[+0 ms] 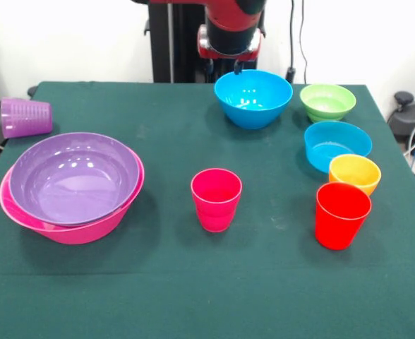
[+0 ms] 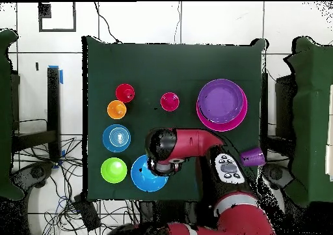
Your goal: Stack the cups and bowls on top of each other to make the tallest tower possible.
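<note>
The large purple bowl (image 1: pixel 73 176) (image 2: pixel 221 100) sits nested in the huge pink bowl (image 1: pixel 87 227) (image 2: pixel 226 124) at the front view's left. The large blue bowl (image 1: pixel 253 97) (image 2: pixel 144 175) stands at the table's far side. My gripper (image 1: pixel 237 68) hangs just above its far rim; the wrist (image 2: pixel 161 159) partly hides it from overhead. The magenta-pink cup (image 1: pixel 216 199) (image 2: pixel 169 101) stands upright mid-table. The red cup (image 1: pixel 342 215) (image 2: pixel 125 92), orange cup (image 1: pixel 354 171) (image 2: pixel 117 109), cyan bowl (image 1: pixel 337 145) (image 2: pixel 116 138) and green bowl (image 1: pixel 327 102) (image 2: pixel 114 170) form a row. No separate small dark blue bowl shows.
The translucent purple cup (image 1: pixel 25 117) (image 2: pixel 252 157) lies on its side at the table's edge, beyond the pink bowl. A green cloth (image 1: pixel 193 282) covers the table. The robot's pedestal (image 1: pixel 172 42) stands behind the far edge.
</note>
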You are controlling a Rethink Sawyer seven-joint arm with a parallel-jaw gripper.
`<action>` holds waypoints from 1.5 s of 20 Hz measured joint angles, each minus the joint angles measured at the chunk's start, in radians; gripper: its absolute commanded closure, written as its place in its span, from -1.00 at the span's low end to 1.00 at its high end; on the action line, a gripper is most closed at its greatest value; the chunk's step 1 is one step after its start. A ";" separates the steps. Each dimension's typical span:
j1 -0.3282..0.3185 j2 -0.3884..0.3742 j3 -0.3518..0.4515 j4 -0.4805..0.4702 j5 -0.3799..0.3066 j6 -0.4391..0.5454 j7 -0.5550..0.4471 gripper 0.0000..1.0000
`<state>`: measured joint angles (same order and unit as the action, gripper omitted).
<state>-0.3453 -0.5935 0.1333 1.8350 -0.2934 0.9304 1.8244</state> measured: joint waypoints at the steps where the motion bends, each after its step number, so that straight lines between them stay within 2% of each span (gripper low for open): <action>1: 0.004 0.007 -0.003 0.002 0.001 0.000 0.002 -1.00; 6: 0.029 0.060 -0.015 0.016 0.012 -0.025 0.014 -1.00; 14: 0.063 0.165 -0.021 0.024 0.014 -0.168 0.025 -1.00; 18: 0.080 0.202 -0.034 0.024 0.014 -0.207 0.025 -1.00; 30: 0.129 0.237 -0.104 0.024 0.008 -0.215 0.025 -1.00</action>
<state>-0.2164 -0.3564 0.0288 1.8585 -0.2853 0.7153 1.8490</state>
